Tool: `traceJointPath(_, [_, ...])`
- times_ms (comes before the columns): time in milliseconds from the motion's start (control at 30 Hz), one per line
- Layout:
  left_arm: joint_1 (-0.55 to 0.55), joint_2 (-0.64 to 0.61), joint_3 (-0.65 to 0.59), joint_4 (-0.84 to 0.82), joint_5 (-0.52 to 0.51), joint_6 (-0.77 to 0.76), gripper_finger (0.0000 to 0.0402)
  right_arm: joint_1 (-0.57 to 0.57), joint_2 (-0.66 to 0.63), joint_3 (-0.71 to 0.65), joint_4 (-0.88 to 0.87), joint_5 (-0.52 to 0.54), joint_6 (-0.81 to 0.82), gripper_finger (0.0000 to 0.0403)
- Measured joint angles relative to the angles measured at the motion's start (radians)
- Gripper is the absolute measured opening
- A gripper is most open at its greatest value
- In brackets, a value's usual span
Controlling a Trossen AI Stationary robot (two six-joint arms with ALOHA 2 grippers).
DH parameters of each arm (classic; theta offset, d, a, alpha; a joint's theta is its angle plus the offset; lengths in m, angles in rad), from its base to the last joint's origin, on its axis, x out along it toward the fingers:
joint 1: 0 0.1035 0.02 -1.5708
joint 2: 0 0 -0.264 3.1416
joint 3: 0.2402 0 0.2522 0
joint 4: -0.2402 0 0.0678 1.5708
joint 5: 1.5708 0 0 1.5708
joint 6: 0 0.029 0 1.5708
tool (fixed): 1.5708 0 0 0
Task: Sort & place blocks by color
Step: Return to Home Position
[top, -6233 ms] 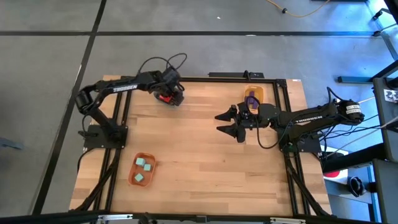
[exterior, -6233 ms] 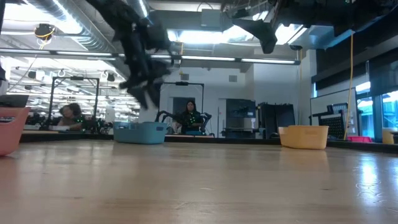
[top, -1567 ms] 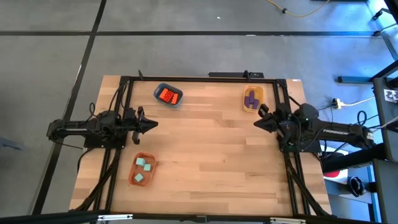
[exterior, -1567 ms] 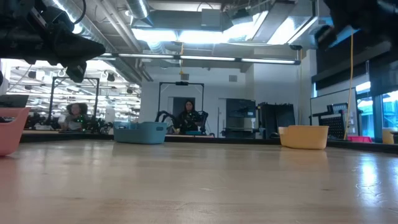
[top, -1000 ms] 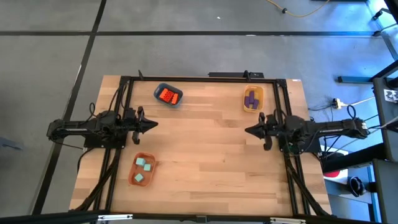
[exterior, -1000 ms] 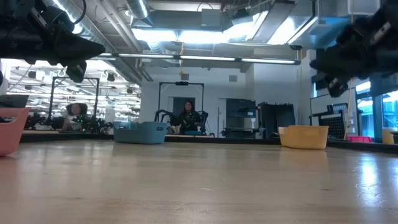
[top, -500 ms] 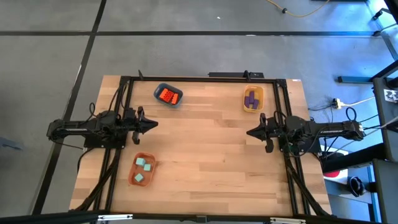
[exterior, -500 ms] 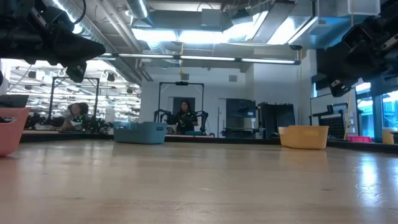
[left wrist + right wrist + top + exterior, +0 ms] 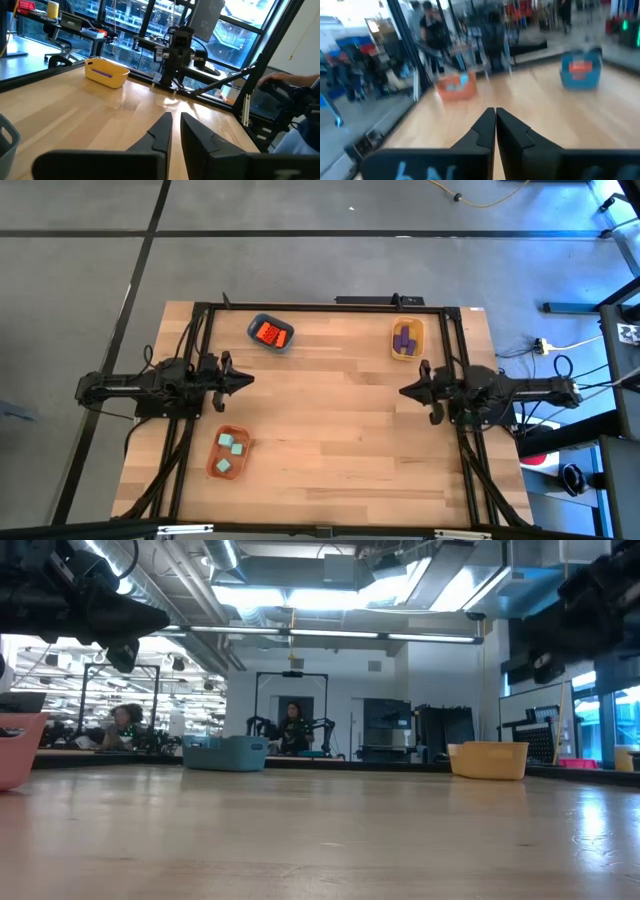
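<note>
Orange-red blocks (image 9: 270, 334) are contained in the blue bowl (image 9: 253, 327) at 11 o'clock on the counter (image 9: 330, 430) (directions as read in the high view). Purple blocks (image 9: 404, 339) are contained in the yellow bowl (image 9: 396, 352) at 1 o'clock, teal blocks (image 9: 231, 446) in the orange bowl (image 9: 243, 432) at 7 o'clock. The left pincer (image 9: 247, 380) is positioned at 9 o'clock, the right pincer (image 9: 404, 391) at 3 o'clock; both are empty, fingers drawn together.
</note>
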Motion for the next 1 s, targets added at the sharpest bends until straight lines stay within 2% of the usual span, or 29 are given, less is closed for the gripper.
traceJointPath(100, [0.0,0.0,0.0,0.0,0.0,0.0,0.0024,-0.002,-0.08,0.002,0.004,0.0,-0.035,0.0017])
traceJointPath(433, [0.0,0.0,0.0,0.0,0.001,0.0,0.0013,-0.018,-0.082,0.003,-0.004,0.0,-0.36,0.0015])
traceJointPath(800, [0.0,0.0,0.0,0.0,0.0,0.0,0.0001,-0.018,-0.078,0.003,-0.004,0.0,-0.364,0.0015])
traceJointPath(1000, [0.0,0.0,0.0,0.0,0.0,0.0,0.0008,-0.018,-0.078,0.003,-0.004,0.0,-0.364,0.0015])
